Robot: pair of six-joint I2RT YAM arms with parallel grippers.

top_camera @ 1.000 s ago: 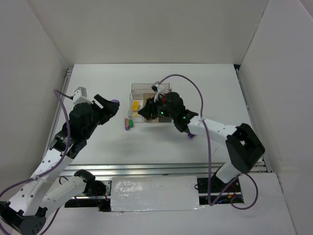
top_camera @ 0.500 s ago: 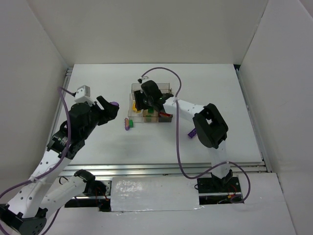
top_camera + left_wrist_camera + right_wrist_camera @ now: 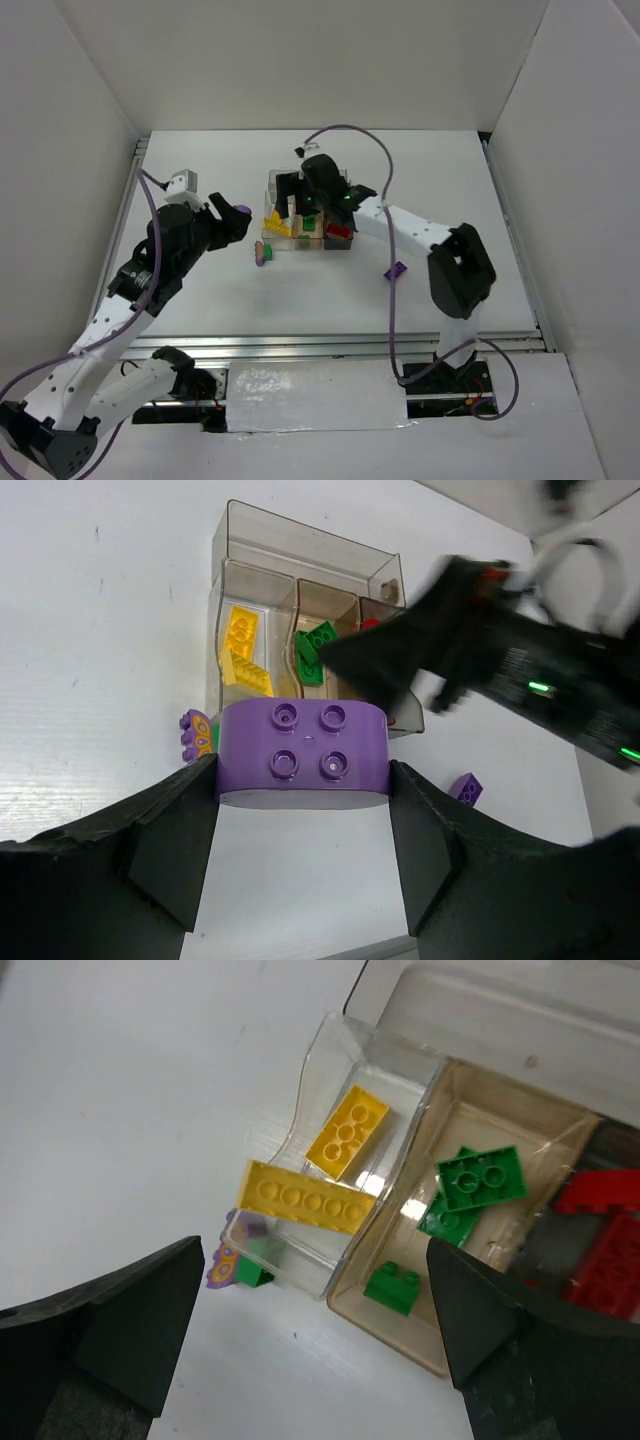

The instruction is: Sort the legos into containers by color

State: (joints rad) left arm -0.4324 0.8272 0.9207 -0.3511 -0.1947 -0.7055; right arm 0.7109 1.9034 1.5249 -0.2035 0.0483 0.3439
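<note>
My left gripper (image 3: 303, 810) is shut on a purple oval lego (image 3: 303, 755) with four studs, held above the table left of the containers (image 3: 277, 179); from above the lego (image 3: 237, 211) shows at the fingertips. My right gripper (image 3: 315, 1250) hangs open over the containers, holding nothing. The clear bin (image 3: 318, 1080) holds two yellow legos (image 3: 345, 1135). Green legos (image 3: 480, 1177) lie in the tan bin (image 3: 470, 1355). Red legos (image 3: 605, 1260) lie in the dark bin, partly hidden by my right finger.
A purple-and-green piece (image 3: 232, 1260) lies on the table against the clear bin's near left corner. A small purple brick (image 3: 394, 270) lies right of the bins, near my right arm's cable. A wider clear compartment (image 3: 500, 1010) sits behind the narrow bins.
My right gripper has gone from shut to open while shifting over the bins. My left gripper has edged a little toward the containers, still shut on the purple lego.
</note>
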